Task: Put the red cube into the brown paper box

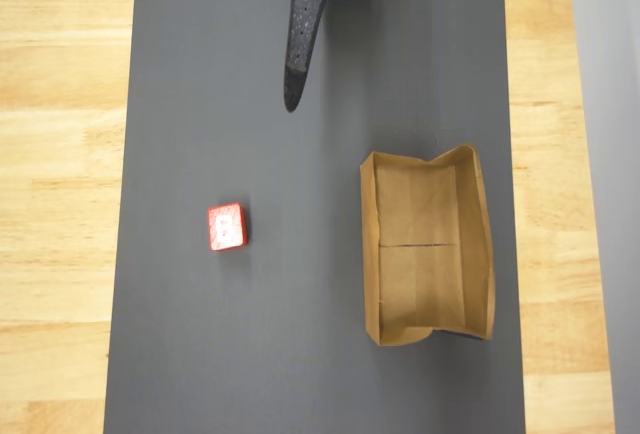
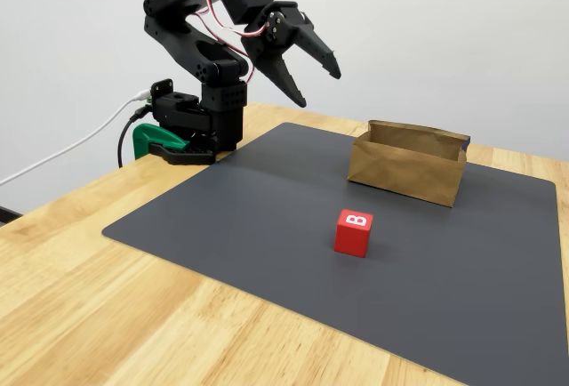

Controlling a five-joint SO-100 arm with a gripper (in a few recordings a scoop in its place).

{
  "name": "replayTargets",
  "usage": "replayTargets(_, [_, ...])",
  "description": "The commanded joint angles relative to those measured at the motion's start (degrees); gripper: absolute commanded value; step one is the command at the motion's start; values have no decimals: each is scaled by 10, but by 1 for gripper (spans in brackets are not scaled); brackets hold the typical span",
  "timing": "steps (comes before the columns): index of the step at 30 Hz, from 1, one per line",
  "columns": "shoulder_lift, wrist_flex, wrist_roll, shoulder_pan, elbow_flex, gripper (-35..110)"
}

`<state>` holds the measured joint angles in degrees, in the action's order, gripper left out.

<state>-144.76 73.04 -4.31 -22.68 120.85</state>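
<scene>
So the red cube is just sitting on the dark grey mat, out in the open and well apart from the brown paper box, which has nothing in it. The gripper hangs up in the air near the arm's base with its fingers spread, nothing between them. The cube looks rigid and light with flat sides, so pinching two opposite faces should hold fine; the box is the flimsy one, thin wavy walls that'd probably dent or slide if bumped. The fixed view shows a white B on the cube's top and how high the gripper is. The overhead view shows the box's floor with its fold line.
</scene>
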Motion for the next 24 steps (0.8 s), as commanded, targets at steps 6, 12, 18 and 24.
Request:
replayTargets(6, [242, 76, -13, -43, -212, 40])
replayTargets(12, [377, 97, -105, -47, -333, 40])
replayTargets(18, [482, 146, -210, -69, -440, 42])
replayTargets(24, [588, 203, -291, -96, -532, 42])
